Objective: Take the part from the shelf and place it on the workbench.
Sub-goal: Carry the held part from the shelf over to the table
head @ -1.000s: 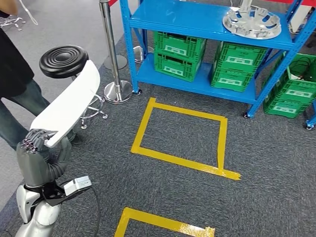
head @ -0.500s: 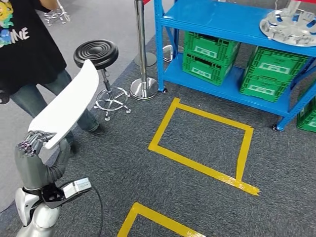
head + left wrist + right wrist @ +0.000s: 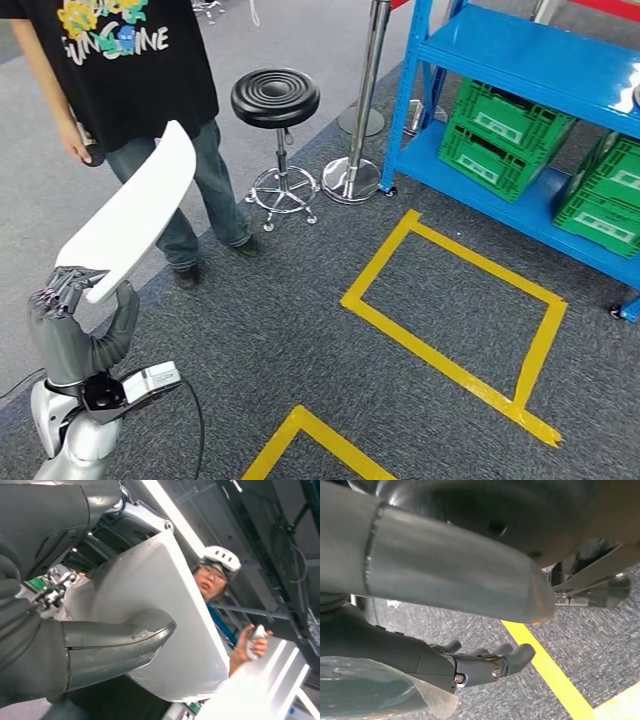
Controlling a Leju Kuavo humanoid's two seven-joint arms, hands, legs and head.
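A long, curved white part (image 3: 132, 215) slants up over the carpet at the left of the head view. My left hand (image 3: 68, 320) grips its lower end from below, fingers on one face and the thumb on the other. In the left wrist view the thick grey thumb (image 3: 117, 640) presses across the white part (image 3: 170, 605). My right hand (image 3: 444, 575) hangs over the carpet, its dark fingers (image 3: 486, 662) loosely extended and holding nothing.
A person in a black T-shirt (image 3: 128, 60) stands close at the upper left. Beside them are a black stool (image 3: 275, 97) and a steel post (image 3: 362, 100). A blue shelf (image 3: 528, 60) with green crates (image 3: 506, 125) stands at the right. Yellow tape (image 3: 453, 365) marks the carpet.
The camera has turned left: shelf, stool and tape slid to the right and the person came further into view. My left hand still holds the white part the same way.
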